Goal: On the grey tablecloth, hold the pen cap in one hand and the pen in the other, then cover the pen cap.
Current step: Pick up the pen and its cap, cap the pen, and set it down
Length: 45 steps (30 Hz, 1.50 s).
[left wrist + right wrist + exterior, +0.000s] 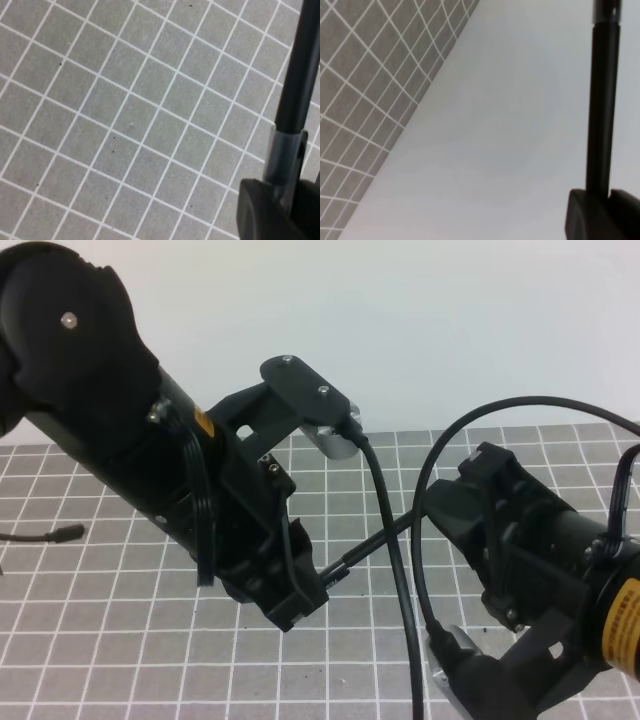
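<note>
Above the grey tablecloth (100, 660) the slim black pen (385, 538) runs slantwise between both grippers. My left gripper (315, 585) is shut on the pen cap (335, 567), and the pen's end sits in the cap. In the left wrist view the cap (286, 155) looks greyish, with the pen (300, 65) rising out of it above the fingers (260, 210). At the pen's other end my right gripper (445, 508) is shut on the shaft. The right wrist view shows the pen (602, 100) standing up from the fingers (590, 215), its far end in the cap (607, 10).
Black cables (400, 620) loop between the arms across the middle of the cloth. A small cable end (65, 533) lies at the far left. A white backdrop (420, 320) rises behind the cloth's far edge. Both bulky arms hang low over the cloth.
</note>
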### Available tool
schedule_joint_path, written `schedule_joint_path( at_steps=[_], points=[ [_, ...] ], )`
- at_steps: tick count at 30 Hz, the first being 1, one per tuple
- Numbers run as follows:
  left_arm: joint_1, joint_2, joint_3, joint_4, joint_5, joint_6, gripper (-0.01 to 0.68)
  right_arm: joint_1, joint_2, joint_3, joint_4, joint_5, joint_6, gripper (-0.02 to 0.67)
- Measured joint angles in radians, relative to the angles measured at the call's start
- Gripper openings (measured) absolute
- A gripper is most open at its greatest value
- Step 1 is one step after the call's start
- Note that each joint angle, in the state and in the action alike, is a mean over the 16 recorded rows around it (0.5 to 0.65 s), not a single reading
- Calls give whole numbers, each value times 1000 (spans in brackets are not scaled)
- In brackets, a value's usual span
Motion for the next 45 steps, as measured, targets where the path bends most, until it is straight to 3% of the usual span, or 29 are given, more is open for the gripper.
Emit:
schedule_joint_path(
  at_steps=[25, 37, 41, 45],
  points=[
    [0, 20, 2, -20, -2, 40, 94, 18, 5, 0, 19, 51, 4, 1],
    [-2, -4, 0, 37, -43, 2, 297, 15, -1, 0, 21, 152, 5, -4],
    [-2, -32, 0, 69, -50, -13, 361, 0, -1, 0, 82, 187, 19, -4],
    [-2, -72, 0, 118, -50, -37, 382, -36, 9, 0, 190, 222, 106, -4]
  ],
)
